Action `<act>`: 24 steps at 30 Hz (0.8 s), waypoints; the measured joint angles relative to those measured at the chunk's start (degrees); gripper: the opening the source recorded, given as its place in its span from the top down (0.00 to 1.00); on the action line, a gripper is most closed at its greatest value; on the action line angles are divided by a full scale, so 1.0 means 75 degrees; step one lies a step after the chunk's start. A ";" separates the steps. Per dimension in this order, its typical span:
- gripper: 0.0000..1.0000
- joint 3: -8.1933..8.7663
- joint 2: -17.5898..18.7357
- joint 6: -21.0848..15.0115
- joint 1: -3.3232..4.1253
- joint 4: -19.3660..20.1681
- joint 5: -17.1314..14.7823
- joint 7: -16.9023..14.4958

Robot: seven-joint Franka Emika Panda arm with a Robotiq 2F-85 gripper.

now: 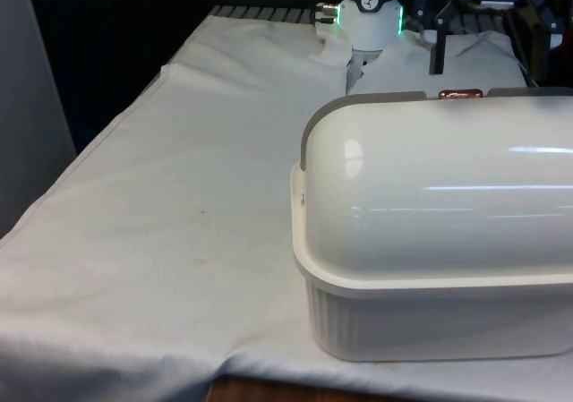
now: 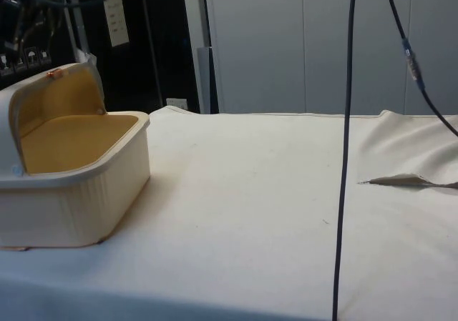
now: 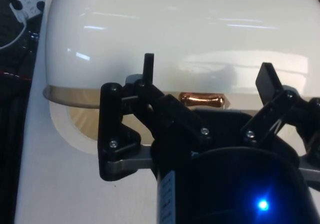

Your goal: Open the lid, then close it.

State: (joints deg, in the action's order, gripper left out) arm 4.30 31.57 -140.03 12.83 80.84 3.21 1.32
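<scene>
The bench (image 1: pixel 161 232) is covered with a white cloth (image 2: pixel 286 192), and its left part in the front view carries nothing, so the arm has free room on that side. Going to the right in that view, the bread box (image 1: pixel 430 321) stands at the near right corner of the bench, with its rounded back turned to the front camera. I think it is placed like this so that its opening faces the robot at the far end.

In the side view the box is at the left, and the lid (image 2: pixel 43 96) is rolled up and back over the body. The brown inside (image 2: pixel 75 139) is exposed, so the opening step seems to be done, and the closing is what remains.

A small copper handle (image 3: pixel 202 100) sits on the edge of the lid; in the front view it shows just over the top of the dome (image 1: pixel 460 94). The gripper (image 3: pixel 207 79) hovers close to this handle, on the robot's side of the box. Its fingers (image 3: pixel 148 67) are spread wide apart, one to each side of the handle, and they pinch nothing. Probably they are held like this to come around the handle, or to push the lid edge down again. A dark cable (image 2: pixel 345 156) hangs in front of the side camera, apart from the box.
</scene>
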 measured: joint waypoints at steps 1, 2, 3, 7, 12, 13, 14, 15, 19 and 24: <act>0.00 0.0000 0.0023 -0.0053 -0.0015 0.0008 -0.0084 -0.0122; 0.00 0.0000 0.0031 -0.0069 -0.0015 0.0015 -0.0115 -0.0168; 0.00 0.0000 0.0031 -0.0076 -0.0015 0.0023 -0.0130 -0.0191; 0.00 0.0000 0.0038 -0.0084 -0.0015 0.0046 -0.0191 -0.0244; 0.05 0.0000 0.0069 -0.0092 -0.0031 0.0053 -0.0497 -0.0458; 0.09 0.0000 0.0076 -0.0092 -0.0038 0.0053 -0.0550 -0.0497; 0.14 0.0000 0.0076 -0.0092 -0.0038 0.0053 -0.0588 -0.0527; 0.28 0.0000 0.0076 -0.0092 -0.0038 0.0053 -0.0642 -0.0558; 0.43 0.0000 0.0084 -0.0092 -0.0038 0.0053 -0.0710 -0.0604; 0.72 0.0000 0.0084 -0.0092 -0.0038 0.0053 -0.0741 -0.0619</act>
State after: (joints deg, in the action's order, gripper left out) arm 4.30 32.20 -140.72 12.55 81.25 -2.35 -3.32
